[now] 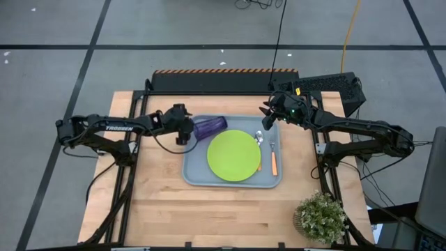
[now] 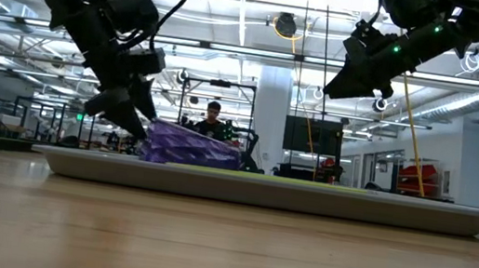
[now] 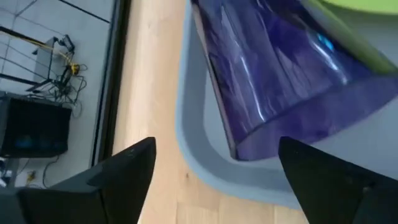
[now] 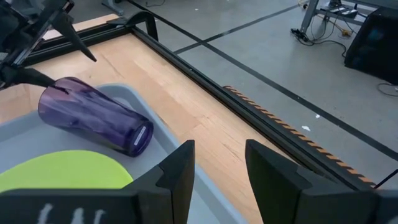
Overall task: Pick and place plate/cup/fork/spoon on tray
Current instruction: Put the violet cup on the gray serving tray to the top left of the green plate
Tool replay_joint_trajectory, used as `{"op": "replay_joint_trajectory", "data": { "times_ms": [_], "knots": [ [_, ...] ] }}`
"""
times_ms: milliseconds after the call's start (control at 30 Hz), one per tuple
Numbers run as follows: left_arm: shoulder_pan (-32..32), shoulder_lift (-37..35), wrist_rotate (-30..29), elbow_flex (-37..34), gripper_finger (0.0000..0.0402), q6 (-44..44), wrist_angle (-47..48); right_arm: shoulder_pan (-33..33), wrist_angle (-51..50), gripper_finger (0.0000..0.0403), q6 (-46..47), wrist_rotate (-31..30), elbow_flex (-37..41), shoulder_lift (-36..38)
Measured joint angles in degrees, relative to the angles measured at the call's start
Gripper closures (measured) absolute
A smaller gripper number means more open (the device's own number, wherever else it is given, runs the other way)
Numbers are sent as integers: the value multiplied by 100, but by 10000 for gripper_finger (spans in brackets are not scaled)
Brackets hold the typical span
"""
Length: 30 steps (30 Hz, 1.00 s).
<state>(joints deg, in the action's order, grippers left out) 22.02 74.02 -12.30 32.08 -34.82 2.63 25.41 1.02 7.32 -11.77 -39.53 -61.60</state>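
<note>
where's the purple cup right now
The cup lies on its side in the tray's far left corner in the high view, just beyond the plate, with the open left gripper beside it.

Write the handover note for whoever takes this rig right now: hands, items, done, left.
Left hand: open, at the tray's left rim, beside the cup.
Right hand: fingers apart, empty, above the tray's far right corner.
Cup lies on its side in the tray.
Plate, spoon and fork are in the tray.
Done: all four items in the tray.
Left: probably stand the cup upright, retract arms.
</note>
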Motion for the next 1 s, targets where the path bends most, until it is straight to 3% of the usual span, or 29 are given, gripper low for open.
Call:
{"op": "replay_joint_trajectory", "data": {
  "times_ms": [200, 400, 533, 833, 1000],
  "knots": [
    [-52, 0, 2, 0, 64, 82, -411, 0, 0, 268, 56, -5, 0, 0],
    [-47, 0, -1, 0, 107, 58, -719, 0, 0, 268, 56, -9, 0, 0],
    [-25, 0, -1, 0, 169, 52, -719, 0, 0, 268, 56, -9, 0, 0],
    [-13, 0, 58, 0, 358, -159, -723, 0, 0, 268, 56, -9, 0, 0],
    [-13, 0, 71, 0, 397, -477, -505, 0, 0, 268, 56, -9, 0, 0]
  ]
}}
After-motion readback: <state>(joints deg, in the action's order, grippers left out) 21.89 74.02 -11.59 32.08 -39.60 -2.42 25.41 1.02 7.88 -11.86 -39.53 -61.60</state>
